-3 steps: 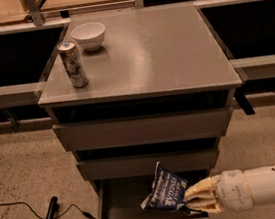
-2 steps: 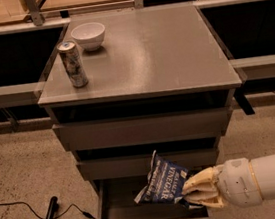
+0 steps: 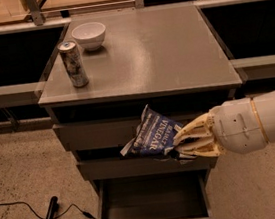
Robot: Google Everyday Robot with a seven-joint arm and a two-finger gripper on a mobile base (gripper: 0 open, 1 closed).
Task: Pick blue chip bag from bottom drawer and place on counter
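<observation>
The pale ribbed gripper point(image 3: 178, 144) clenches its fingers point(image 3: 193, 127) on the right edge of the crinkly dark blue foil chip bag point(image 3: 153, 135), held in the air before the flat grey upper drawer fronts point(image 3: 95, 133), above the open shallow grey bottom drawer point(image 3: 154, 200). The smooth glossy grey surface point(image 3: 159, 48) carries a patterned silver can point(image 3: 73, 63) and a round white bowl point(image 3: 89, 35).

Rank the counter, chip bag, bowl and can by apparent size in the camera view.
1. Counter, clearly largest.
2. Chip bag, though nearer the camera, held by the gripper before the drawers.
3. Bowl and can look about alike.
</observation>
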